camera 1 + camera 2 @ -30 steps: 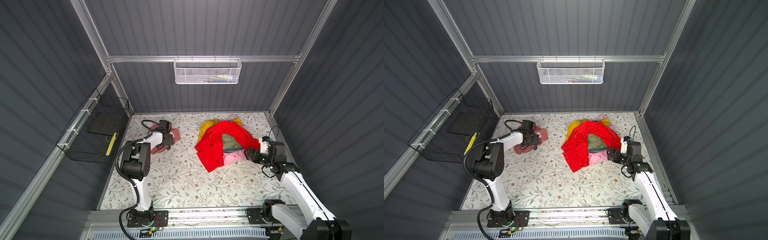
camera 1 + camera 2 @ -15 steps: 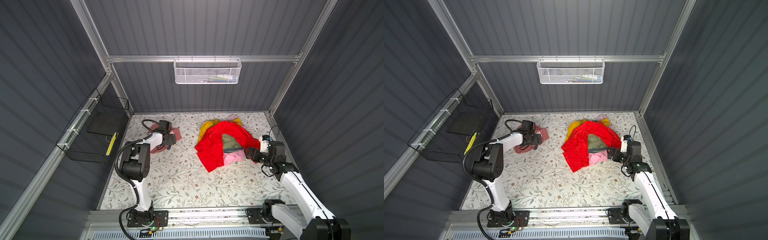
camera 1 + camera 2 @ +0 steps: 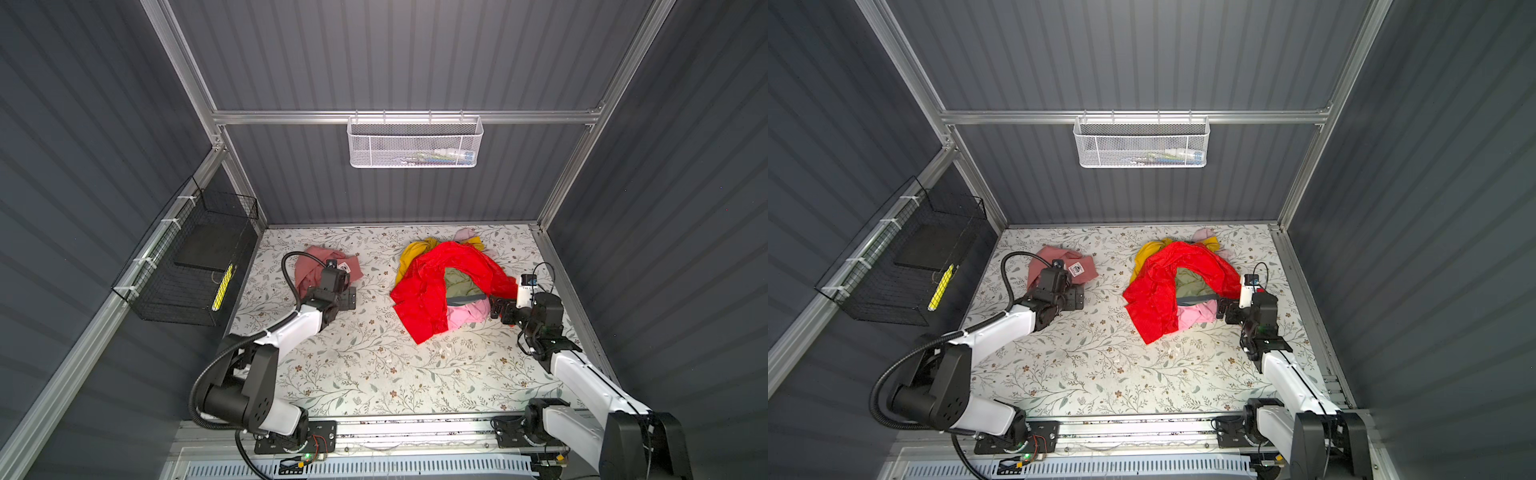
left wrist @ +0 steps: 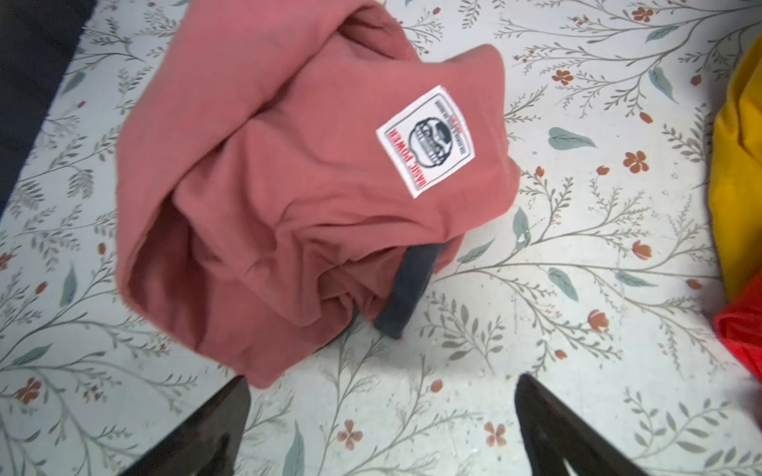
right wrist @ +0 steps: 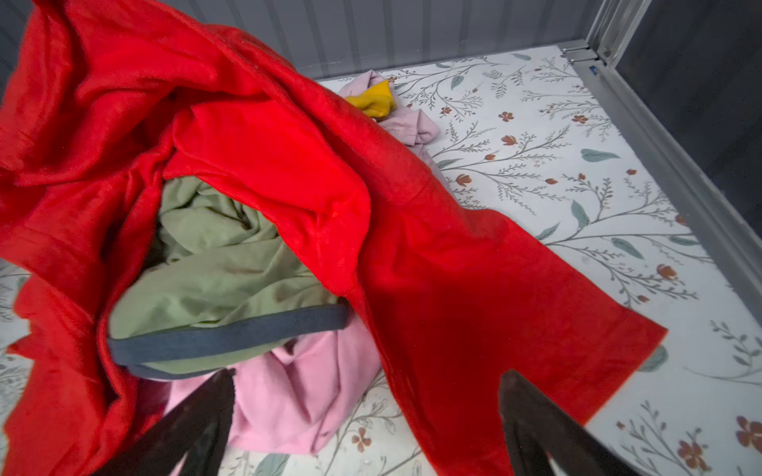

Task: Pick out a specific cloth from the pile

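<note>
Your left claw and right claw have just spread wide, empty, leaving the small dusty salmon-pink garment with white logo patch on the floral tabletop, well apart from the mostly red clothes heap, seemingly picked out.

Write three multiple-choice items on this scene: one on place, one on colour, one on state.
1. The cloth lies: A) on the pile B) under it C) apart, left of it.
2. The pile's largest garment is: A) yellow B) red C) green.
3. The left gripper is: A) shut on the cloth B) open, empty C) shut on the pile.
Key: C, bare table lies between them; B, red drapes the rest; B, its fingers stand wide apart.
</note>
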You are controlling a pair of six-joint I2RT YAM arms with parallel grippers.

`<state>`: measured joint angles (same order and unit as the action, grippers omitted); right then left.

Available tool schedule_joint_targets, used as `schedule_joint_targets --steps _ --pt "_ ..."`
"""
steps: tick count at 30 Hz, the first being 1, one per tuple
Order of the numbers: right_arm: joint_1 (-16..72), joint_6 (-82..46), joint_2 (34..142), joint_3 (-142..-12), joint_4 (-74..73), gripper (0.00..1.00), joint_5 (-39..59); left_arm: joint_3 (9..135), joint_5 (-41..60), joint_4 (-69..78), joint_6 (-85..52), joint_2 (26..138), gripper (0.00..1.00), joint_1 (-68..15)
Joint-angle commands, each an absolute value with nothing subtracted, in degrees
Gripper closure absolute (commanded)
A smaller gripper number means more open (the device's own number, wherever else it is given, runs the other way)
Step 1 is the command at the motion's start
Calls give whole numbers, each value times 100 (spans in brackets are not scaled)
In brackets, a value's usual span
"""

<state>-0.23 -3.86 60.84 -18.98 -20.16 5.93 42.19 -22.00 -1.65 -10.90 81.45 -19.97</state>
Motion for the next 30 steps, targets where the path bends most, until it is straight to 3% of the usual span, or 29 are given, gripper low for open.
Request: schedule_joint_targets --steps 1,7,12,17,23,30 --pt "-55 6 6363 -1703 -3639 1 249 3784 -2601 710 -861 7751 0 -1962" --pt "-140 198 7078 -1577 -4771 1 43 3167 -3231 1632 -728 7424 0 -1949" --pt "-359 -34 7215 -1740 -4649 1 192 2290 -3623 3317 -261 7152 0 -1929" --pt "-374 -125 7234 -1497 -5166 1 433 2100 -3827 3794 -263 7565 0 -1706" --pt "-384 -186 8505 -1248 -7032 1 494 1934 -3602 5212 25 8458 0 -1419" --pt "-397 -308 8307 -1919 -5387 1 190 2173 -2641 6795 315 10087 0 -892"
